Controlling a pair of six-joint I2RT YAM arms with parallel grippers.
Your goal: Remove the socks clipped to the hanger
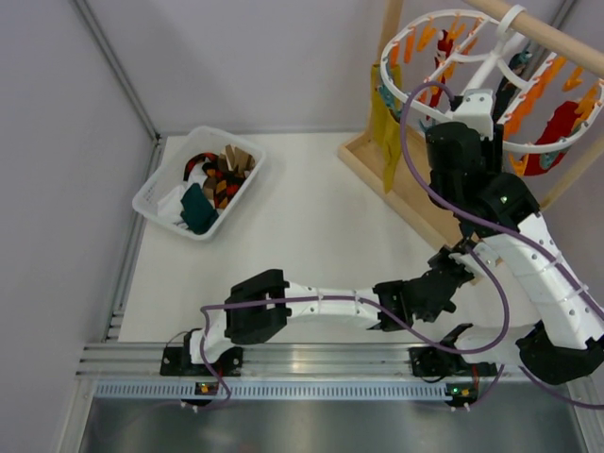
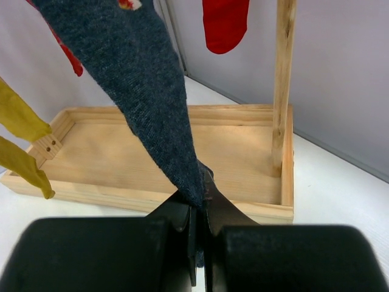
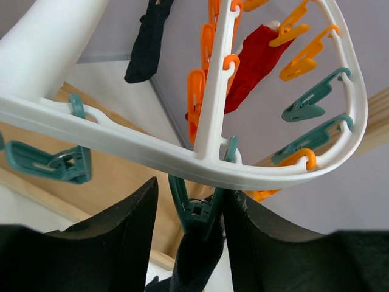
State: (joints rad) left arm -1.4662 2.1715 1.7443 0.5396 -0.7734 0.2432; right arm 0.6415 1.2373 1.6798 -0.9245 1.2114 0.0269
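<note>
A white tabletop bears a wooden stand carrying the white oval hanger, from which a dark navy sock hangs, its tip clamped in the left end effector, while the right end effector has its jaws apart around a teal clip under the rim.

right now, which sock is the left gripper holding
The dark navy sock: its lower tip is pinched in the shut left gripper. The red sock and the yellow socks hang free, touched by neither finger.
</note>
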